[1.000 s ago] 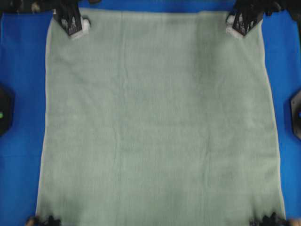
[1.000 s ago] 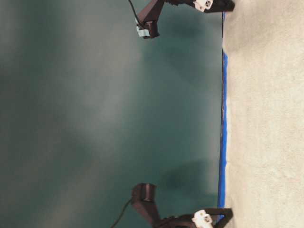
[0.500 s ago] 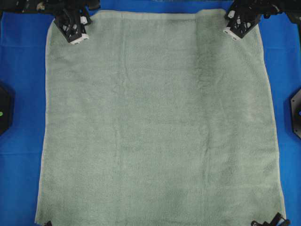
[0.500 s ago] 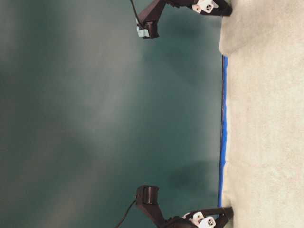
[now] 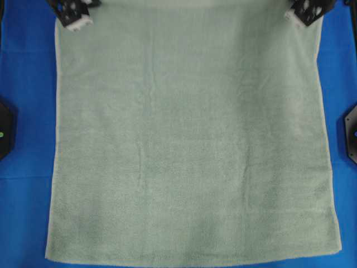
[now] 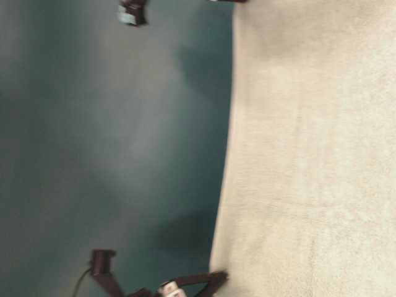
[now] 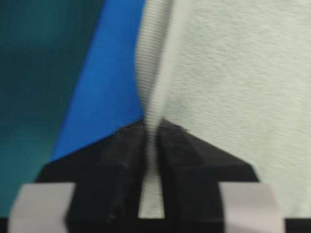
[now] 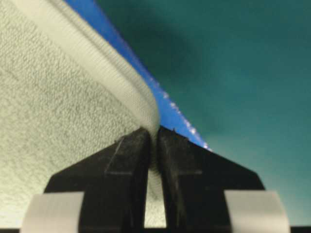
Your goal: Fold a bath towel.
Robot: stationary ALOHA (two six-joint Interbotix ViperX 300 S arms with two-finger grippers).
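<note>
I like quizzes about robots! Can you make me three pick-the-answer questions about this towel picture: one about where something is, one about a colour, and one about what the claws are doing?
1. Where are the two claws on the bath towel?
A. at its two top corners
B. in its middle
C. at its two bottom corners

2. What colour is the cloth under the towel?
A. red
B. bright blue
C. yellow

3. What are the claws doing?
A. wide open
B. holding a cup
C. pinching the towel's edge

Answers:
1. A: the overhead view shows the left claw and the right claw at the top corners.
2. B: blue shows all around the towel.
3. C: both wrist views show the hem squeezed between the fingers.
</note>
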